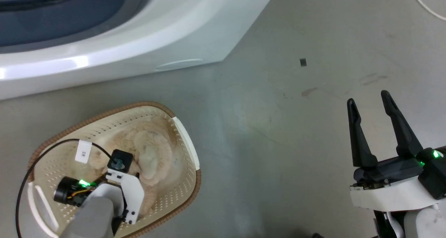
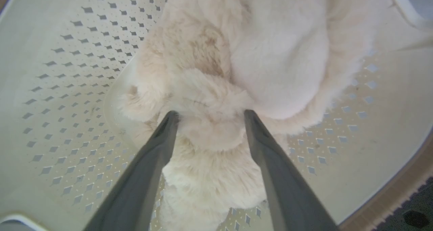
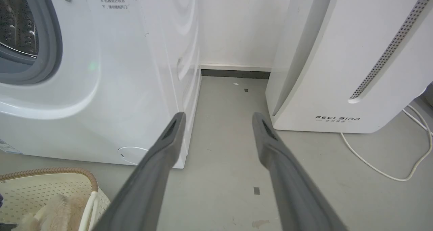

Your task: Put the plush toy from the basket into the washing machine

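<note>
**Two grippers, one working: left gripper (image 2: 210, 114) lined up on the plush toy (image 2: 270, 55)**

- Left wrist view: jaws spread wide, one finger each side of a stubby lump of fur, nothing clamped yet. Can't tell if the tips are dug in or only brushing, since the shag hides the contact.
- My read on the straddle: the body is soft and the pile long, so the bite needs bulk, not loose hair.
- The toy lies inside the basket (image 2: 67, 89) and covers its floor from centre out to 1 o'clock. The perforated wall is bare at 9 o'clock.
- Head view: the basket sits on the floor (image 1: 278, 126) at 7 o'clock. The left arm drops into it from above, so the wrist covers part of the toy.
- Right gripper (image 1: 368, 98) is at 4 o'clock, fingers apart and empty, well apart from the basket. Likely parked there to leave the lift path free.
- Washing machine (image 1: 139, 39) is at 11 o'clock, just beyond the basket.
- Right wrist view puts its porthole at 9 o'clock with steel drum showing through, so the opening looks clear. That makes it a short carry.
- FEELBIRD appliance (image 3: 338, 72) at 2 o'clock and white cable (image 3: 372, 170) at 4 o'clock are not involved.
</note>
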